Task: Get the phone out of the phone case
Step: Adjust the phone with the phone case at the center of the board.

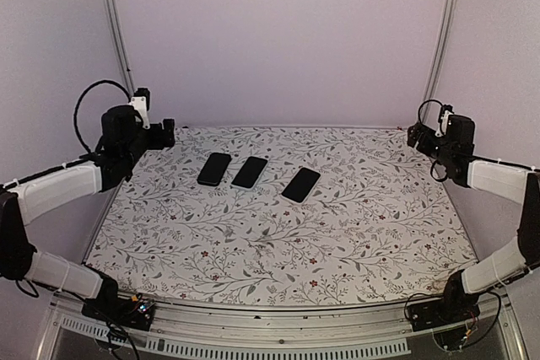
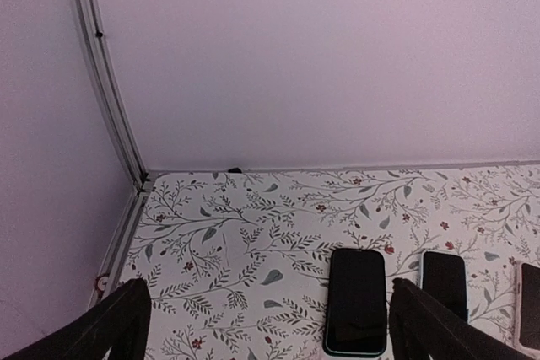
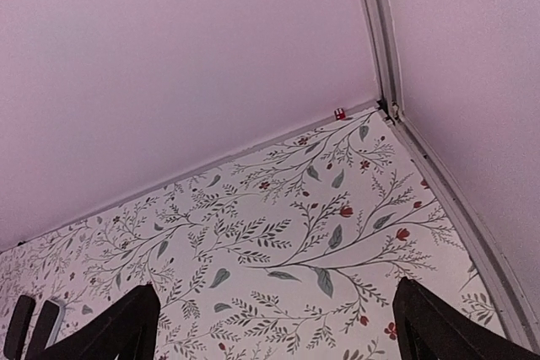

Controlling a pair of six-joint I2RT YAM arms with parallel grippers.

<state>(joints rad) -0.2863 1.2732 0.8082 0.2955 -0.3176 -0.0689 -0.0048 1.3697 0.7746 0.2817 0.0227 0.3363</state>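
Note:
Three dark phones lie screen up in a row at the back middle of the table: a left one (image 1: 214,169), a middle one (image 1: 250,172) and a right one (image 1: 301,184). In the left wrist view the left phone (image 2: 357,301) shows a thin teal case rim; the middle phone (image 2: 443,284) lies beside it and the right phone (image 2: 530,305) is cut by the frame edge. My left gripper (image 1: 164,134) is open and empty, raised at the back left, short of the phones (image 2: 270,292). My right gripper (image 1: 415,134) is open and empty, raised at the back right (image 3: 276,292).
The floral tablecloth (image 1: 278,242) covers the table. Plain walls and metal frame posts (image 1: 116,31) close the back corners. In the right wrist view two of the phones (image 3: 29,325) show at the far left edge, and a small red item (image 3: 339,113) sits at the back wall.

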